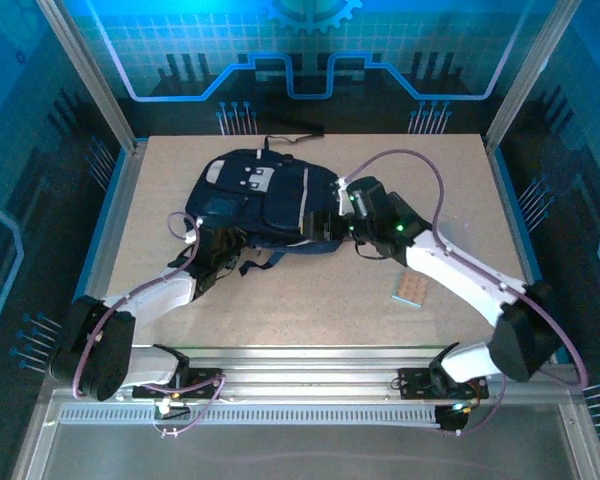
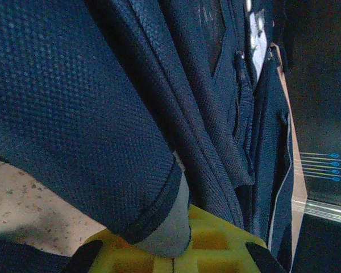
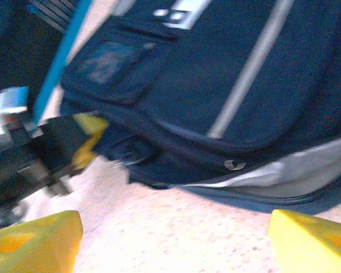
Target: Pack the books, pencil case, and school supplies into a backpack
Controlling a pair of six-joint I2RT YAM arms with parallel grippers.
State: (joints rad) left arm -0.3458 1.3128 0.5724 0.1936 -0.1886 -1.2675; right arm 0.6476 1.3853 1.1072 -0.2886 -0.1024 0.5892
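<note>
Left fingers (image 2: pixel 216 242) pinch the backpack (image 1: pixel 250 200) hem — right fingers (image 3: pixel 34 239), spread empty, face away from the pad (image 1: pixel 412 290) behind them.

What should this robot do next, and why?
Probably swing the right gripper, open and empty beside the backpack, to the bag's near edge and take hold of it; the left gripper is clamped on the backpack's fabric.

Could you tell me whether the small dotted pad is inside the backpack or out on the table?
Out: the pad lies flat on the bare table, well apart from the backpack, to its right.
</note>
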